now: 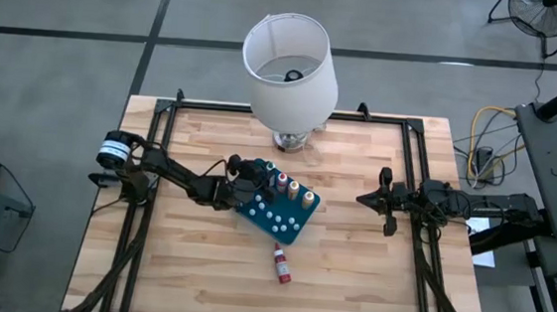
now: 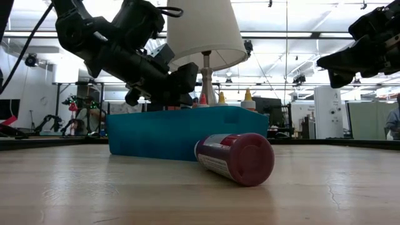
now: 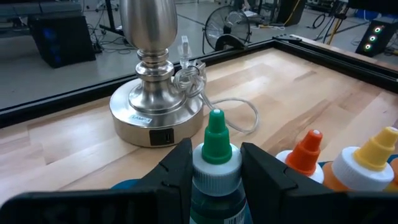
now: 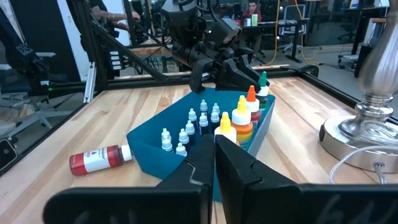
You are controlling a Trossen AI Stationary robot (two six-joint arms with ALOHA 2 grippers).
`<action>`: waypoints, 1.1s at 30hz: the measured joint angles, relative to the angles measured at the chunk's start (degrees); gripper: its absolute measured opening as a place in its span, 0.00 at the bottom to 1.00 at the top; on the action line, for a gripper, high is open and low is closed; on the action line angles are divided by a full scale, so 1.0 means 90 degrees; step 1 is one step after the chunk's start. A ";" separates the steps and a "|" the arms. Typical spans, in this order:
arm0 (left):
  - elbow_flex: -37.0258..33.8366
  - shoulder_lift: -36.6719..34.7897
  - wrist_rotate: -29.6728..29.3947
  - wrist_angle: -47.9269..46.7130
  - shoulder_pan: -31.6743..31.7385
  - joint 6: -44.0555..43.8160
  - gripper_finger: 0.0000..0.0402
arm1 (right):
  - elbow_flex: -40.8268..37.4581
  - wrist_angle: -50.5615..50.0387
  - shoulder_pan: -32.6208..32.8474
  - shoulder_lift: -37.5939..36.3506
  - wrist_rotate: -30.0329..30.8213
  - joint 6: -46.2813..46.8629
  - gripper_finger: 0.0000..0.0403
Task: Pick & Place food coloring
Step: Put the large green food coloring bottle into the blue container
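A: High view is showing the table [image 1: 349, 271] carrying a lamp [image 1: 290, 72], then the teal tray [image 1: 288, 225], then the small bottles. Where is the food coloring sitting?

B: Green bottle [image 3: 214, 180], orange bottle [image 3: 305, 155] and yellow bottle [image 3: 367, 165] are standing along the tray's far edge; the red bottle [image 1: 281, 264] is lying loose on the wood. The left gripper [image 3: 214, 171] is clasping the green one just under its cap.

A: Handling?

B: Probably light, squeezable plastic, likely slick, so holding the stiffer neck is looking wise. The right gripper [image 4: 214, 165] is waiting clenched and empty at the right.
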 joint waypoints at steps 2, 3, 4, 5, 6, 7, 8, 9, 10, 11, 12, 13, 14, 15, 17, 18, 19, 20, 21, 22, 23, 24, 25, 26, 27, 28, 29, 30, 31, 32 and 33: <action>0.0000 0.0000 0.0027 0.0000 0.0000 -0.0066 0.21 | 0.0000 -0.0001 0.0000 0.0000 0.0000 -0.0001 0.02; 0.0000 0.0000 0.0037 -0.0003 0.0000 -0.0095 0.21 | 0.0000 -0.0001 0.0000 0.0000 0.0001 0.0000 0.02; 0.0000 0.0000 0.0045 -0.0004 0.0000 -0.0114 0.21 | 0.0000 -0.0002 0.0002 0.0000 0.0002 0.0000 0.02; 0.0000 0.0000 0.0045 -0.0002 0.0000 -0.0129 0.21 | 0.0000 -0.0002 0.0000 0.0000 0.0001 0.0000 0.02; 0.0000 0.0000 0.0045 -0.0002 0.0000 -0.0146 0.22 | 0.0000 0.0000 0.0000 0.0000 0.0002 0.0000 0.02; 0.0000 0.0000 0.0045 -0.0004 0.0000 -0.0153 0.23 | 0.0000 -0.0002 0.0000 0.0000 0.0002 0.0000 0.02; 0.0000 0.0000 0.0045 -0.0007 0.0000 -0.0154 0.24 | 0.0000 0.0000 0.0000 0.0000 0.0002 0.0000 0.02; 0.0000 0.0000 0.0045 -0.0005 0.0000 -0.0154 0.25 | 0.0000 -0.0001 0.0001 0.0000 0.0001 -0.0001 0.02; 0.0000 0.0000 0.0045 -0.0006 0.0000 -0.0154 0.26 | 0.0000 -0.0001 0.0000 0.0000 0.0001 0.0000 0.02; 0.0000 0.0000 0.0045 -0.0007 0.0000 -0.0144 0.28 | 0.0000 -0.0002 0.0000 0.0000 0.0000 0.0000 0.02; 0.0000 0.0000 0.0045 -0.0007 0.0000 -0.0103 0.29 | 0.0000 -0.0002 0.0000 0.0000 0.0002 -0.0002 0.02; 0.0000 0.0000 0.0045 -0.0007 0.0000 -0.0067 0.30 | 0.0000 -0.0001 0.0001 0.0000 0.0002 0.0000 0.02; 0.0000 0.0000 0.0045 -0.0007 0.0000 -0.0044 0.31 | 0.0000 -0.0002 0.0002 0.0000 0.0000 0.0000 0.02; 0.0000 0.0000 0.0045 -0.0012 0.0000 -0.0027 0.32 | 0.0000 -0.0002 0.0001 0.0000 0.0002 0.0000 0.02; 0.0000 0.0000 0.0045 -0.0022 0.0000 -0.0013 0.32 | 0.0000 -0.0002 0.0002 0.0000 0.0000 0.0000 0.02; 0.0000 0.0000 0.0045 -0.0020 0.0000 -0.0013 0.32 | 0.0000 -0.0002 0.0000 -0.0002 0.0000 0.0000 0.02; 0.0000 0.0000 0.0045 -0.0019 0.0000 -0.0011 0.32 | 0.0000 0.0000 0.0002 -0.0004 0.0000 0.0000 0.02; 0.0000 0.0000 0.0045 -0.0022 0.0000 -0.0010 0.32 | 0.0000 0.0000 0.0000 -0.0005 0.0002 -0.0002 0.02; 0.0000 0.0000 0.0046 -0.0022 0.0000 -0.0010 0.32 | 0.0000 0.0000 0.0001 -0.0005 0.0001 0.0000 0.02; 0.0000 0.0000 0.0045 -0.0022 0.0000 -0.0008 0.32 | 0.0000 -0.0002 0.0002 -0.0005 0.0002 0.0000 0.02; 0.0003 0.0000 0.0045 -0.0022 0.0000 0.0012 0.32 | 0.0000 -0.0001 0.0002 -0.0005 0.0001 -0.0001 0.02; 0.0011 0.0000 0.0045 -0.0024 0.0000 0.0064 0.32 | 0.0000 -0.0002 0.0001 -0.0005 0.0000 0.0000 0.02; 0.0017 0.0000 0.0047 -0.0024 0.0000 0.0121 0.32 | 0.0000 -0.0001 0.0000 -0.0005 0.0002 0.0000 0.02; 0.0022 0.0000 0.0045 -0.0024 0.0000 0.0189 0.32 | 0.0000 -0.0002 0.0001 -0.0005 0.0001 0.0000 0.02; 0.0024 0.0000 0.0046 -0.0022 0.0000 0.0260 0.32 | 0.0000 -0.0002 0.0001 -0.0005 0.0001 0.0000 0.02; 0.0026 0.0000 0.0046 -0.0024 0.0000 0.0311 0.32 | 0.0000 0.0000 0.0000 -0.0005 0.0000 0.0000 0.02; 0.0027 0.0000 0.0047 -0.0024 0.0000 0.0366 0.32 | 0.0000 -0.0002 0.0000 -0.0005 0.0002 0.0000 0.02; 0.0027 0.0000 0.0047 -0.0024 -0.0002 0.0393 0.32 | 0.0000 0.0000 0.0002 -0.0005 0.0002 0.0000 0.02; 0.0027 -0.0014 0.0047 -0.0024 -0.0014 0.0395 0.33 | 0.0000 0.0000 0.0000 -0.0005 0.0000 0.0000 0.02; 0.0027 -0.0040 0.0049 -0.0031 -0.0027 0.0393 0.33 | 0.0000 -0.0002 0.0000 -0.0003 0.0002 0.0000 0.02; 0.0028 -0.0055 0.0049 -0.0023 -0.0040 0.0394 0.33 | 0.0000 -0.0001 0.0001 -0.0002 0.0000 0.0000 0.02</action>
